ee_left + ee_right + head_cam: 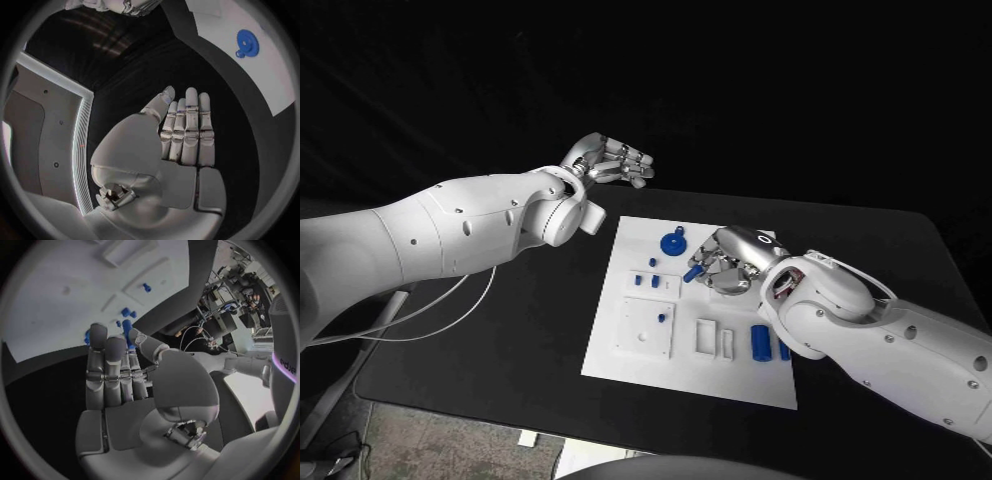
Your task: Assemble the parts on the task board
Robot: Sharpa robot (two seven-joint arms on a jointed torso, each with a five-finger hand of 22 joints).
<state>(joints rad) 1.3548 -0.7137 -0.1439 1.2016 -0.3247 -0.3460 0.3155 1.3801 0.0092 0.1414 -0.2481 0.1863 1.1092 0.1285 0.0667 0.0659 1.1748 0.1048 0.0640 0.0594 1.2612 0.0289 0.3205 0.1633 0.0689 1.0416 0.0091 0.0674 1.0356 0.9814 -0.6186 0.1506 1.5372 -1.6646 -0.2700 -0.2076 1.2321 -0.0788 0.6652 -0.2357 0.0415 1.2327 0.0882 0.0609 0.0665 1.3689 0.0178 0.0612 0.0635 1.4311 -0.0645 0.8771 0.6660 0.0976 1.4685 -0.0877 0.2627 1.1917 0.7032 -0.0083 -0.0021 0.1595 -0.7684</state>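
Note:
The white task board [687,345] lies in the middle of the black table. My right hand [726,262] hovers over its far half and pinches a small blue part [692,270] between thumb and a finger; the same blue part [127,334] sits at the fingertips [115,347] of the right hand [125,385]. A round blue part [672,241] lies at the board's far edge, and this round part [247,42] also lies on the board [219,22]. Small blue pegs [651,264] stand beside it. My left hand [607,160] is raised beyond the board's left side, with the left hand [181,135] part closed, fingers bent and holding nothing.
Two blue cylinders [760,343] lie at the board's right edge, close to my right forearm [877,340]. White raised blocks [646,328] and slots [705,337] fill the near half of the board. More blue pegs [129,313] stand ahead of the right fingers. White cables [437,310] trail off the table's left side.

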